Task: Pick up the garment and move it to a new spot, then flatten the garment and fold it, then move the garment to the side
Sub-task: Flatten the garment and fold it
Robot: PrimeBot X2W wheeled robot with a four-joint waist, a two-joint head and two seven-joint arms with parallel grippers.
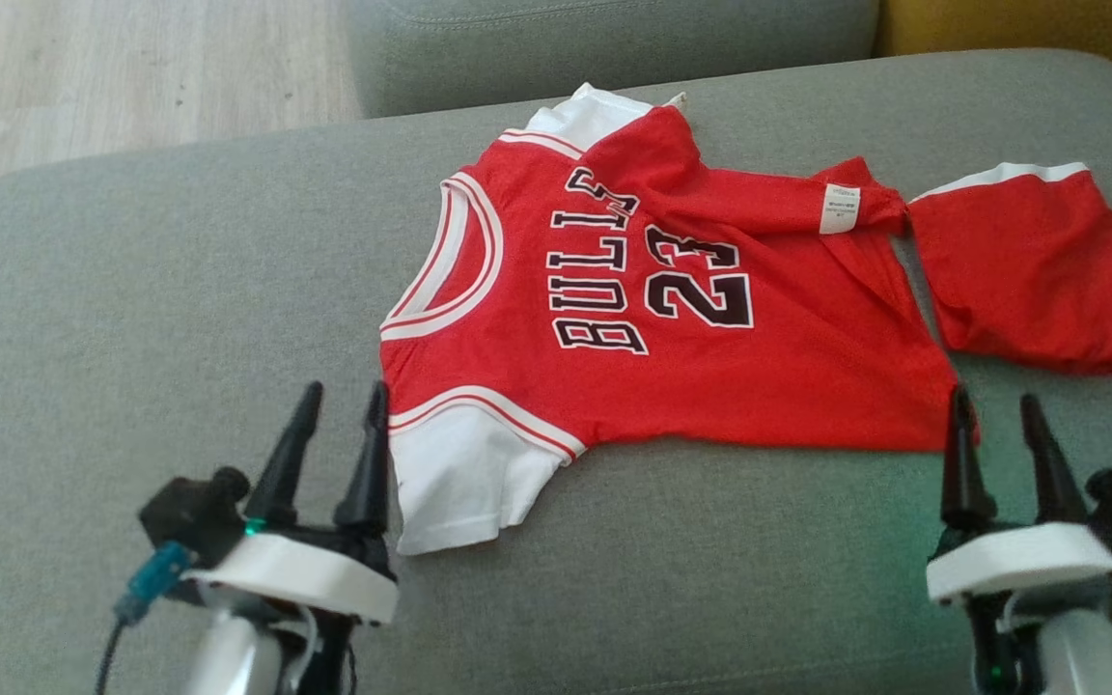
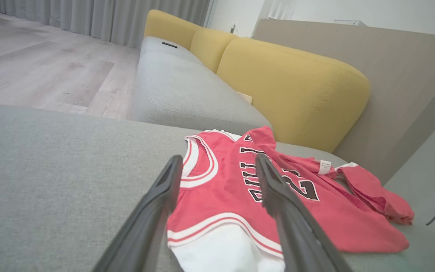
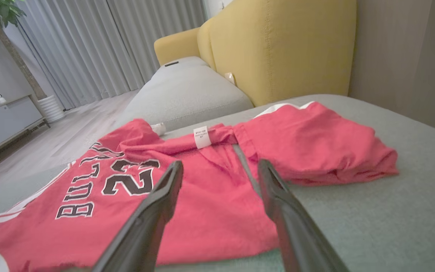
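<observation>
Garment: the red jersey [image 1: 710, 386] lies printed side up on the grey cushion [image 1: 131, 338], with the neck to the left and the hem to the right.
Left gripper: the left gripper [image 1: 345, 388] is open with nothing between its fingers, just beside the white sleeve [image 1: 459, 473] at the near left.
Right gripper: the right gripper [image 1: 992, 396] is also open and empty, with one finger at the near-right corner of the hem.
Step in hand: I judge it is the flattening, because the far edge [image 1: 710, 183] is turned over onto the print and the label [image 1: 839, 208] shows.
How to do it well: pinch only the turned-over layer, pull it to the far side low over the cushion, then smooth outward. A hard pull may drag the whole jersey.
Neighbour: a second red piece [image 1: 1029, 280] lies at the right and touches the jersey near the label. It should stay out of the grip.
Surface: soft woven fabric, so cloth will probably cling to it.
Room: a yellow backrest [image 2: 289, 87], a wooden floor [image 1: 83, 68] and grey curtains [image 3: 89, 45].
</observation>
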